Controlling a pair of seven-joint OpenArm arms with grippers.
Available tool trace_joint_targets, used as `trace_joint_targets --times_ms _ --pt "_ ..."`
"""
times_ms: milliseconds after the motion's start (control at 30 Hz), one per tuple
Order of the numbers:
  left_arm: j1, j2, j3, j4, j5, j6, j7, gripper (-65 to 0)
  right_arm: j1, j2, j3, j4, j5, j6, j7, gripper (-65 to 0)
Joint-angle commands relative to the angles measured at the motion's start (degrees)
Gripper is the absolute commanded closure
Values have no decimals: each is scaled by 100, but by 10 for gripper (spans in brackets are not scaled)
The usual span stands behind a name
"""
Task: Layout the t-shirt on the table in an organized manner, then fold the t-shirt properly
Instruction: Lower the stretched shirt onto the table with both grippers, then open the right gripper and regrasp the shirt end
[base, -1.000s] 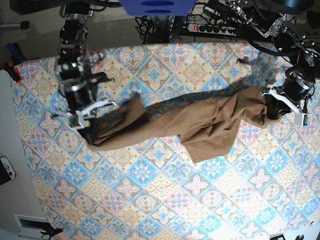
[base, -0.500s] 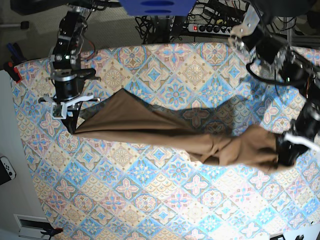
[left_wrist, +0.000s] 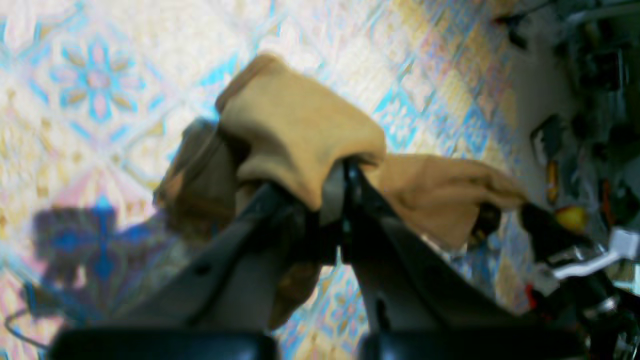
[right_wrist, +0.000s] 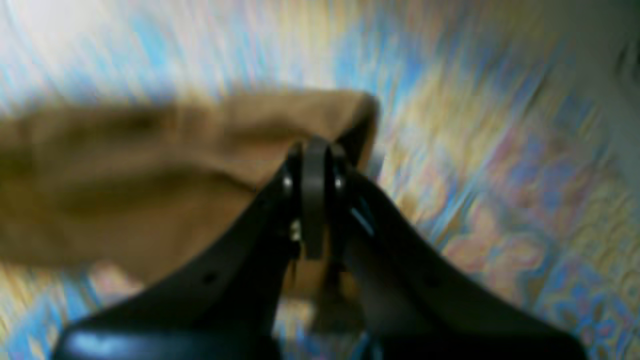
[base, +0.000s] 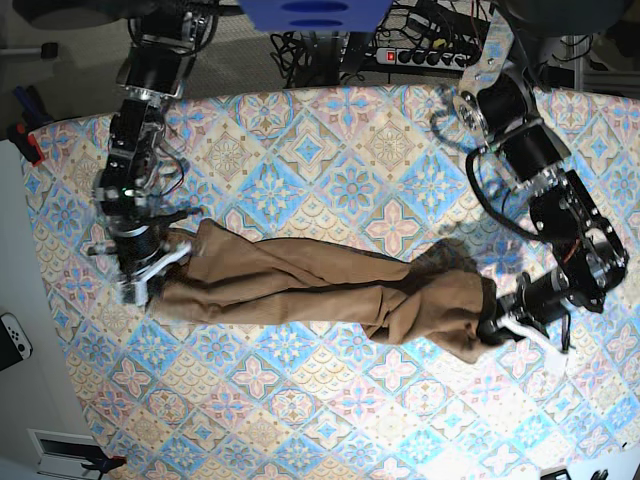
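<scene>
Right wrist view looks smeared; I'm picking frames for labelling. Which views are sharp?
Right wrist view: heavy motion blur over the t-shirt and table. Left wrist view: soft, out of focus, bright glare upper left. Base view: sharpest, tile pattern crisp, faint arm shadows.

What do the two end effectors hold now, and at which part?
Both hold the t-shirt, one at each end: left end effector on a bunched end, right end effector on the opposite edge.

A white game controller (base: 14, 341) lies at the left edge. A black power strip (base: 428, 57) with a red switch sits among tangled black cables (base: 315, 52) behind. A blue thing (base: 314, 13) hangs at the top middle.
</scene>
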Motion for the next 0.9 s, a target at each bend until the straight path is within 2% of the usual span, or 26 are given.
trace_joint_targets --times_ms 0,67,267,367,467,600,733,867 --pt "-29 -67 21 81 -105 -17 -51 0 202 88 -147 111 121 34 245 0" --pt "94 -67 21 81 -105 -17 -51 0 202 114 -366 76 121 34 245 -16" --pt "191 -67 21 81 -105 -26 -51 0 149 114 -463 348 130 34 262 -275" --pt "191 -67 21 72 -105 -26 -51 0 26 114 -463 726 139 34 271 -364" --pt "191 -67 21 72 -105 -26 -51 0 -334 114 -463 832 139 34 517 -379" --pt "200 -67 29 72 -105 -26 -51 0 -835 88 -463 779 148 34 1353 -379" --pt "200 -67 29 63 -105 -26 -51 0 -1266 -106 -402 612 148 26 2003 -379" --pt "252 -67 29 63 -105 -26 -51 0 -1328 -299 -6 225 148 26 2416 -379"
